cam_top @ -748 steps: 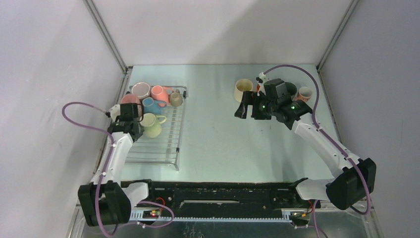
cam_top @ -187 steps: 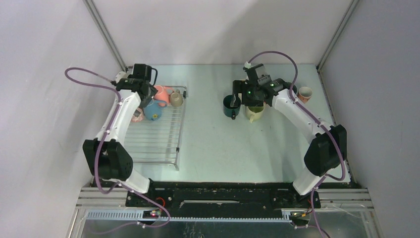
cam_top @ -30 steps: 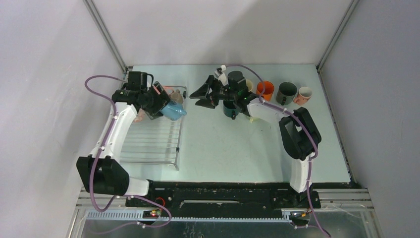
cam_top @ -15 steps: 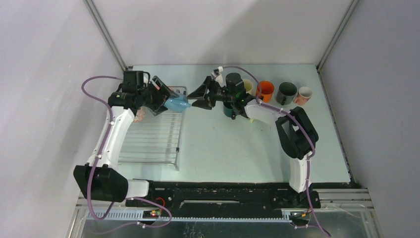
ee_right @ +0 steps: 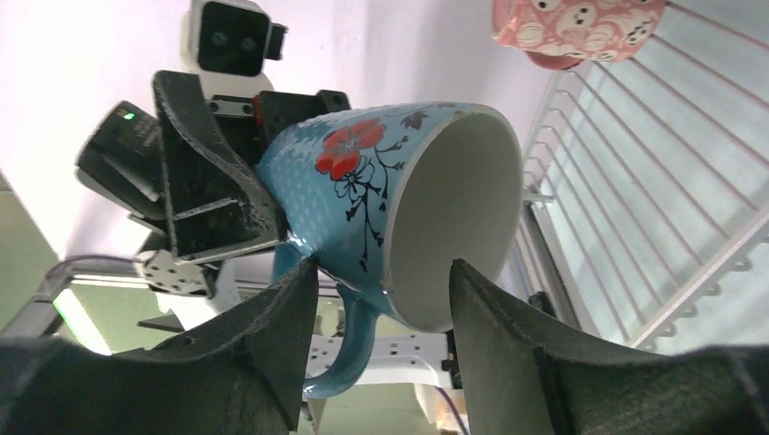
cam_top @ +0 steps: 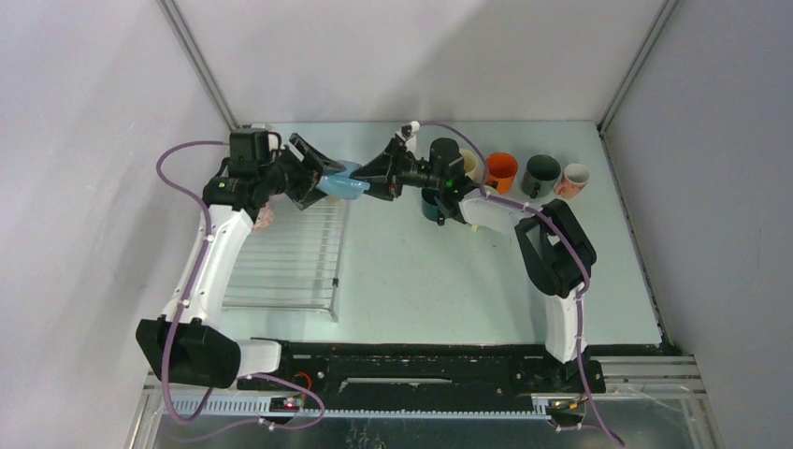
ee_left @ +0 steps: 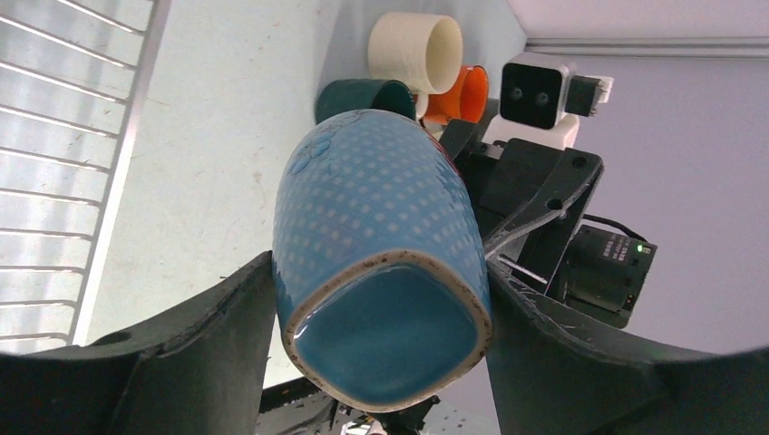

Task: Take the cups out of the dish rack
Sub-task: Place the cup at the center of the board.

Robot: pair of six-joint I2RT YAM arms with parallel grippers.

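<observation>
Left arm (cam_top: 215, 254) and right arm (cam_top: 560, 327): white moulded link shells, bulky black joint housings. Thin purple cable (cam_top: 159, 173) loops beside each. Left tool (ee_left: 381, 272): matte black wedge fingers (ee_left: 181, 340). Right tool (cam_top: 367, 182) carries a white two-lens camera block (ee_left: 537, 91), with a green indicator lamp (ee_left: 642, 246) alongside.

Your top view hangs above and behind the arm bases, looking down from afar over the whole table (cam_top: 421, 281). Your left wrist view sits close behind the left tool (ee_left: 376, 308), facing the blue floral mug (ee_left: 376, 208) bottom-first, with the right wrist camera (ee_left: 540, 91) looking back. Your right wrist view, just behind the right tool (ee_right: 381, 290), faces the opposite way into the mug's mouth. All three share that mug and the dish rack (cam_top: 290, 253).
</observation>
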